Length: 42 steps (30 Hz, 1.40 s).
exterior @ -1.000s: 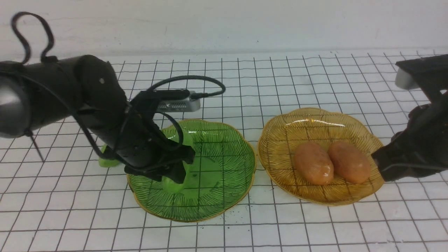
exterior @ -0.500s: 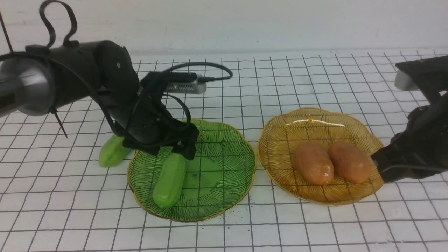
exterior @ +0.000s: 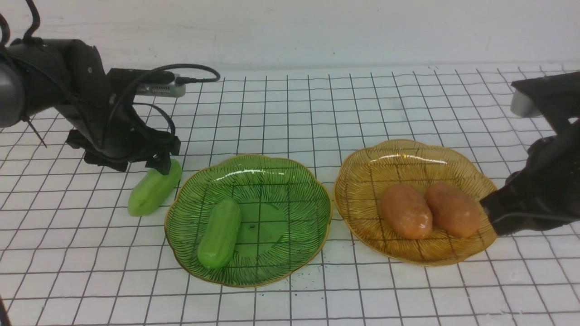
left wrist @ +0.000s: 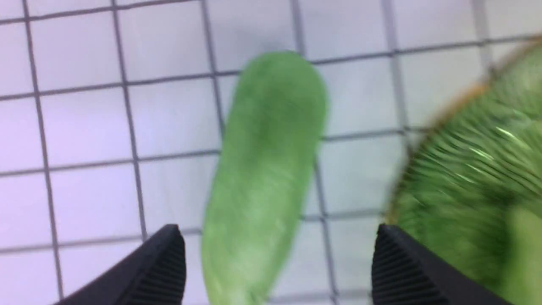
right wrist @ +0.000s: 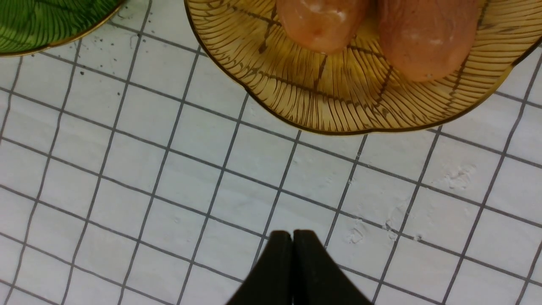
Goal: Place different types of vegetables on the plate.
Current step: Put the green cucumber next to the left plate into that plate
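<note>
A green plate (exterior: 281, 217) holds one light-green cucumber (exterior: 220, 234) on its left side. A second cucumber (exterior: 153, 189) lies on the table just left of that plate; it also shows in the left wrist view (left wrist: 266, 169). My left gripper (exterior: 156, 160) is open and empty, just above the far end of that second cucumber, with its tips (left wrist: 277, 245) spread either side of it. An amber plate (exterior: 408, 154) holds two orange-brown potatoes (exterior: 405, 211) (exterior: 452, 209) side by side. My right gripper (right wrist: 293, 237) is shut and empty, over bare table by the amber plate's near right rim.
The table is a white sheet with a black grid (exterior: 317, 104). A white wall (exterior: 290, 27) stands behind it. The two plates sit close together, nearly touching. The green plate's rim (left wrist: 444, 110) lies close beside my left gripper's right finger.
My left gripper let go of a cucumber onto the green plate and moved back left; it now hangs open over the second cucumber. The right arm has not moved.
</note>
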Each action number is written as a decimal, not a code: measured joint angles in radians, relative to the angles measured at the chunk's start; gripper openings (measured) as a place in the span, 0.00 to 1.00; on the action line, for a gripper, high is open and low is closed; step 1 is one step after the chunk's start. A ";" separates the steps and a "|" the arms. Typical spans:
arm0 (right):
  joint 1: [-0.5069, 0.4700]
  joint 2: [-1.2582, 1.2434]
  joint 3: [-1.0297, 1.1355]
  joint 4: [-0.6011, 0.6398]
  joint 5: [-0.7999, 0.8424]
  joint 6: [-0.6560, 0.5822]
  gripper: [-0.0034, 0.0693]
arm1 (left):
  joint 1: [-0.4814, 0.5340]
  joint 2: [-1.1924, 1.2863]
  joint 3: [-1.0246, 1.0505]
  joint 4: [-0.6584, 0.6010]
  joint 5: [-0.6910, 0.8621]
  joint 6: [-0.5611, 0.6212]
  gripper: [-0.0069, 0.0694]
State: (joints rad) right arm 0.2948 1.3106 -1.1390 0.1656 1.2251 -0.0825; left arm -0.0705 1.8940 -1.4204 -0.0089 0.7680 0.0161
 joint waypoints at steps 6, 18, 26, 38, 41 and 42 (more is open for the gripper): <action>0.000 0.000 0.000 0.000 -0.004 0.000 0.03 | 0.013 0.117 0.000 -0.012 -0.041 -0.004 0.79; 0.000 0.000 0.000 0.000 -0.004 0.000 0.03 | 0.016 0.124 -0.037 -0.010 0.052 -0.030 0.56; 0.000 0.000 0.000 0.002 -0.002 0.000 0.03 | -0.022 -0.032 -0.085 -0.151 0.222 -0.024 0.56; 0.000 0.000 0.000 0.012 0.001 0.000 0.03 | -0.248 0.034 -0.087 -0.211 0.281 -0.016 0.56; 0.000 0.000 0.000 0.012 0.001 0.000 0.03 | -0.263 0.034 -0.087 -0.204 0.291 -0.035 0.62; 0.000 0.000 0.000 0.012 0.001 0.000 0.03 | -0.265 0.034 -0.087 -0.203 0.303 -0.039 0.65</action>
State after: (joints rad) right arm 0.2948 1.3106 -1.1390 0.1776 1.2260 -0.0829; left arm -0.3350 1.9279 -1.5069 -0.2119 1.0709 -0.0228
